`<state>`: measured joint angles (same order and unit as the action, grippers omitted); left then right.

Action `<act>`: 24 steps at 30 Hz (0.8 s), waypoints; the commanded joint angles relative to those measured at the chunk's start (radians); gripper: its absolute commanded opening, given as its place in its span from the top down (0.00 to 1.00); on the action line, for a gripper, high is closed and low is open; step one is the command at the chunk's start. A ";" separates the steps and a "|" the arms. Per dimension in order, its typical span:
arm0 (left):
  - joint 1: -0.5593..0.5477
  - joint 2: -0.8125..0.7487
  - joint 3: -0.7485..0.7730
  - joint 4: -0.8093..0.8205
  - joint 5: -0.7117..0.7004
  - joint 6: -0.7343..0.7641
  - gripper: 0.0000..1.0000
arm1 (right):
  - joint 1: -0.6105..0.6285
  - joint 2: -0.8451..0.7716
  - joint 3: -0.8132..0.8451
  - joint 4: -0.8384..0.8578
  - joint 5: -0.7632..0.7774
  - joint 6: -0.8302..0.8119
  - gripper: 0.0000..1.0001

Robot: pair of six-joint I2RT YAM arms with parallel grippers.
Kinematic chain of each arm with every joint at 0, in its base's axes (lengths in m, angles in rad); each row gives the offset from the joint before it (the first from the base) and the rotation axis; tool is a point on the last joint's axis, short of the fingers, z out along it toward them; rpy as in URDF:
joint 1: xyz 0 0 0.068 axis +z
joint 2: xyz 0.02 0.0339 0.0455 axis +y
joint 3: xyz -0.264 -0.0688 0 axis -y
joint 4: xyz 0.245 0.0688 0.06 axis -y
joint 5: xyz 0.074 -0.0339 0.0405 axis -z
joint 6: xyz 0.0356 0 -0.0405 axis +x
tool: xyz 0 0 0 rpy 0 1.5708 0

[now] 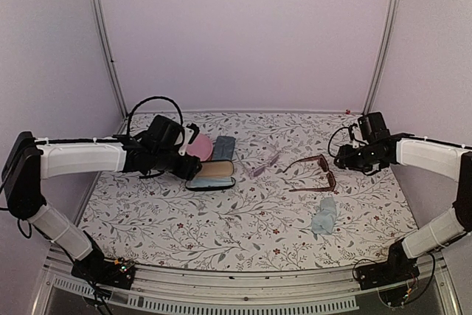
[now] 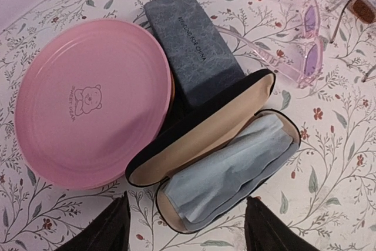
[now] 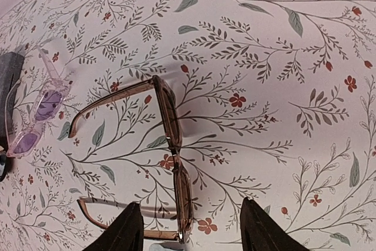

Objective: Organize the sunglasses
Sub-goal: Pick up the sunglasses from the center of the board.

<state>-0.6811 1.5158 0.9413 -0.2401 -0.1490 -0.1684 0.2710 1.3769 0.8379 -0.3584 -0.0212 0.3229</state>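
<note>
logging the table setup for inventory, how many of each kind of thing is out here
sunglasses: 2 (reddish-brown pair, pale pink pair)
cases: 2 (black open case, grey-blue case)
light blue cloths: 2 (cloth in case, loose cloth)
pink round dish: 1
total: 7

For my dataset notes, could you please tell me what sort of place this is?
Probably a lab robot cell, not a home: plain pale walls framed by aluminium posts, a floral-clothed table, and a metal rail along its near edge.
</note>
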 commanded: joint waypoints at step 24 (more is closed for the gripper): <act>-0.037 0.027 -0.007 0.019 -0.029 0.001 0.32 | -0.014 0.145 -0.072 0.044 -0.181 -0.044 0.80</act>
<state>-0.7036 1.5341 0.9371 -0.2367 -0.1677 -0.1680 0.2565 1.5127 0.7761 -0.3458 -0.1795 0.2874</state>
